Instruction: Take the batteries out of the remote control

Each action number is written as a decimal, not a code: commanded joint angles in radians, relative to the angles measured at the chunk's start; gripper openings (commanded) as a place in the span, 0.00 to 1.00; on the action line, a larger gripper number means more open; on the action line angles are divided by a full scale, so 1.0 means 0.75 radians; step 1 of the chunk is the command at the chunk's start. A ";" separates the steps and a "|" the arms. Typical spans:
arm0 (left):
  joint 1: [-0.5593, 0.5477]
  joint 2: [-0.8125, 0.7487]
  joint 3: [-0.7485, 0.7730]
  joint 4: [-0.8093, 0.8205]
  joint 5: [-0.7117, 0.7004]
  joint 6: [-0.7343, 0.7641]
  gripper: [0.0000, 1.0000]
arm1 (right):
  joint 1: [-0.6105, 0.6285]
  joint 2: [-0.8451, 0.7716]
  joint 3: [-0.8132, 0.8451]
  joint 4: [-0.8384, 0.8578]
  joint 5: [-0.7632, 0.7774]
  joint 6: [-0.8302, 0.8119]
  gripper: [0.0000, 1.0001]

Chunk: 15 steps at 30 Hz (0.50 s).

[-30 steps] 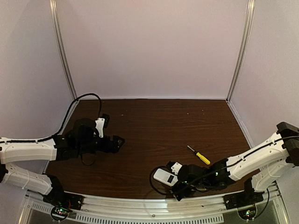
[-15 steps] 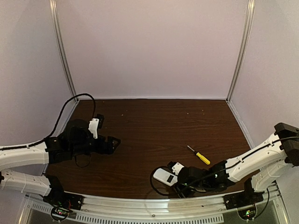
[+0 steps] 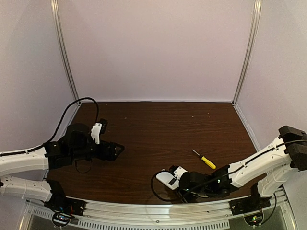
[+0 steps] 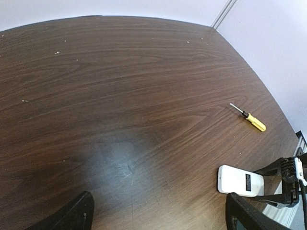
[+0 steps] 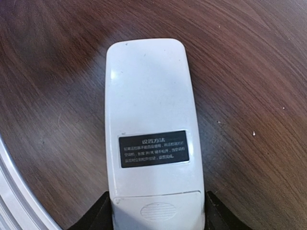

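Observation:
The remote control (image 5: 151,129) lies near the table's front edge with its back up, showing a black label and a shut battery cover (image 5: 158,208). It also shows in the top view (image 3: 164,178) and the left wrist view (image 4: 240,179). My right gripper (image 5: 156,213) is shut on the remote's cover end, one finger on each side; the top view shows it too (image 3: 176,182). My left gripper (image 3: 117,149) is open and empty above the left of the table, far from the remote; its fingers (image 4: 79,215) stand wide apart. The batteries are out of view.
A yellow-handled screwdriver (image 3: 205,160) lies on the table to the right of and behind the remote, and shows in the left wrist view (image 4: 250,118). A metal rail (image 3: 153,211) runs along the front edge. A black cable (image 3: 158,189) loops beside the right wrist.
My left arm has drawn back a little toward the left. My right gripper and the remote have shifted slightly left and away from the front edge.

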 commanded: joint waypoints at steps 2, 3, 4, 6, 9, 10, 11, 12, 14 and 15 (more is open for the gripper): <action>-0.009 -0.019 -0.035 0.080 0.198 0.018 0.97 | 0.011 -0.105 0.029 -0.038 0.123 -0.057 0.35; -0.009 -0.013 -0.035 0.126 0.241 0.021 0.97 | 0.011 -0.129 0.025 -0.026 0.141 -0.070 0.35; -0.009 -0.006 -0.034 0.148 0.279 0.024 0.97 | 0.010 -0.150 0.017 -0.008 0.160 -0.086 0.35; -0.009 0.015 -0.032 0.176 0.338 0.030 0.98 | 0.011 -0.199 0.001 0.042 0.185 -0.123 0.35; -0.009 0.059 -0.037 0.208 0.400 0.027 0.97 | 0.010 -0.260 -0.016 0.087 0.203 -0.192 0.35; -0.009 0.072 -0.038 0.221 0.426 0.024 0.97 | 0.010 -0.275 -0.016 0.088 0.207 -0.217 0.35; -0.009 0.087 -0.039 0.235 0.451 0.024 0.97 | 0.011 -0.288 -0.015 0.116 0.209 -0.242 0.35; -0.008 0.099 -0.041 0.251 0.477 0.023 0.97 | 0.010 -0.297 -0.010 0.132 0.209 -0.267 0.35; -0.009 0.121 -0.042 0.271 0.523 0.015 0.97 | 0.011 -0.308 -0.007 0.153 0.213 -0.332 0.36; -0.009 0.129 -0.044 0.283 0.550 0.011 0.97 | 0.011 -0.310 -0.005 0.164 0.211 -0.359 0.36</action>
